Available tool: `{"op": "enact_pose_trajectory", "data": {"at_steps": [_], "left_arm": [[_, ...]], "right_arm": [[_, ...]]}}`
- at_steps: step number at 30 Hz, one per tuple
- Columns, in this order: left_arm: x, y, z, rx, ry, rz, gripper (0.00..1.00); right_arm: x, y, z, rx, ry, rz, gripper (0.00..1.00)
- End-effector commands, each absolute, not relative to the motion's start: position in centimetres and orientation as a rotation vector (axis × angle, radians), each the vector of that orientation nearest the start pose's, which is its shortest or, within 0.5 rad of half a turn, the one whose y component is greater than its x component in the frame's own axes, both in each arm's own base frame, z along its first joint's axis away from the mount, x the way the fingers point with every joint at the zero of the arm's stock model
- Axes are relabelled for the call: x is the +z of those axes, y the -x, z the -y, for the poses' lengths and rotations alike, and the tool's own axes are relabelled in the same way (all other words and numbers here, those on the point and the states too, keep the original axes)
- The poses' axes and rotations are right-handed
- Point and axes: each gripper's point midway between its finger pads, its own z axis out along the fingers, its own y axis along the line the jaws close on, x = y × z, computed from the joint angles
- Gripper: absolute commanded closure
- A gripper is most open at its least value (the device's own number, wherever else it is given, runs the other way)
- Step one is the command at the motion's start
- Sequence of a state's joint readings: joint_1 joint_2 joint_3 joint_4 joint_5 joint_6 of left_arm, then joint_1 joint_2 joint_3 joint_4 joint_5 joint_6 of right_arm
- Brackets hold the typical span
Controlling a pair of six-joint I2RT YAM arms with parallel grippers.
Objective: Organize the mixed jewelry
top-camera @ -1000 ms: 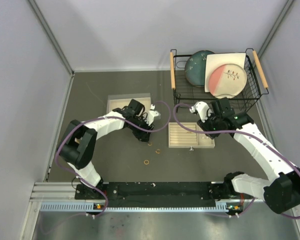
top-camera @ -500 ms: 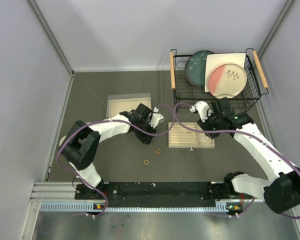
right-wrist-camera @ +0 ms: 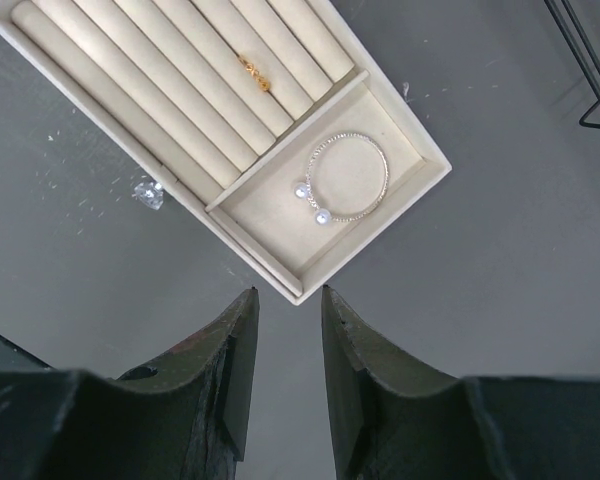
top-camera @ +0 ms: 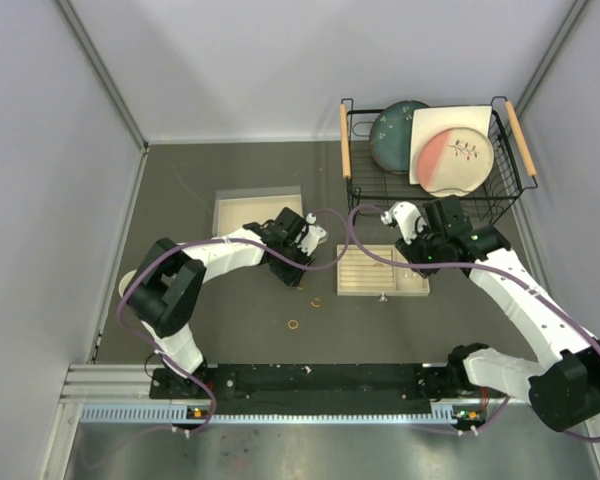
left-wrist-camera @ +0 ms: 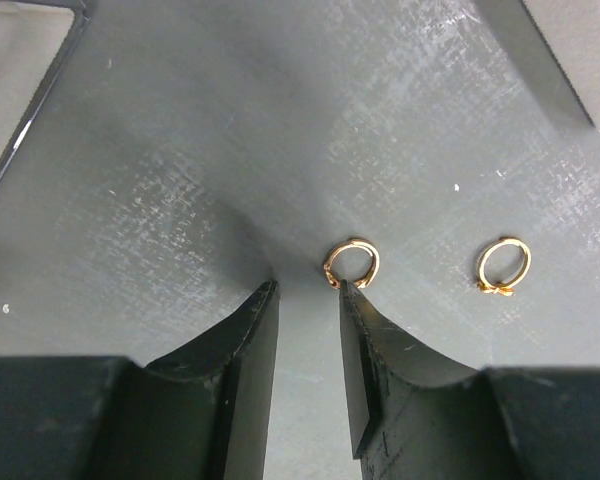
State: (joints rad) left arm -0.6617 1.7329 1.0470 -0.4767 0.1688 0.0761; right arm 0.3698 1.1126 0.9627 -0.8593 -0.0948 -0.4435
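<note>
A gold ring [left-wrist-camera: 351, 264] and a second gold ring [left-wrist-camera: 503, 264] lie flat, apart, on the grey table [left-wrist-camera: 180, 120]; a silver pearl-tipped bracelet [right-wrist-camera: 347, 177] lies flat in the tray [right-wrist-camera: 380, 228]

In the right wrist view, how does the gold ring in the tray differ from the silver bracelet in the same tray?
The gold ring is small and amber-gold; the silver bracelet is much larger, thin and silver, with two pale beads at its open ends. The ring sits wedged between padded rolls; the bracelet lies flat in the open compartment. Both rest inside the beige tray.
</note>
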Motion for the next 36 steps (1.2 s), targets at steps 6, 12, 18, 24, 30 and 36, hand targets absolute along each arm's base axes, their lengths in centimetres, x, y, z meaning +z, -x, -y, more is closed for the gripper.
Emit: {"op": "enact_pose_trajectory", "data": {"at_steps": [6, 12, 18, 24, 30, 36], "left_arm": [[4.5, -27.3, 24.8, -0.415, -1.001, -2.499, 0.65], [5.7, -27.4, 25.4, -0.45, -1.0, -2.467, 0.65], [6.4, -27.3, 25.9, -0.487, -0.992, -2.455, 0.64], [5.9, -27.3, 26.1, -0.495, -0.985, -2.477, 0.63], [5.1, -27.5, 25.9, -0.468, -0.978, -2.493, 0.63], [4.0, -27.2, 25.6, -0.448, -0.973, -2.521, 0.63]], "right_arm": [[14.1, -23.8, -9.3, 0.122, 1.032, -2.34, 0.68], [13.8, -23.7, -9.4, 0.125, 1.036, -2.343, 0.68], [13.3, -23.4, -9.4, 0.134, 1.035, -2.359, 0.68], [13.2, -23.4, -9.4, 0.142, 1.027, -2.362, 0.68], [13.2, -23.3, -9.3, 0.132, 1.028, -2.362, 0.68], [13.0, -23.2, -9.2, 0.13, 1.031, -2.364, 0.68]]}}
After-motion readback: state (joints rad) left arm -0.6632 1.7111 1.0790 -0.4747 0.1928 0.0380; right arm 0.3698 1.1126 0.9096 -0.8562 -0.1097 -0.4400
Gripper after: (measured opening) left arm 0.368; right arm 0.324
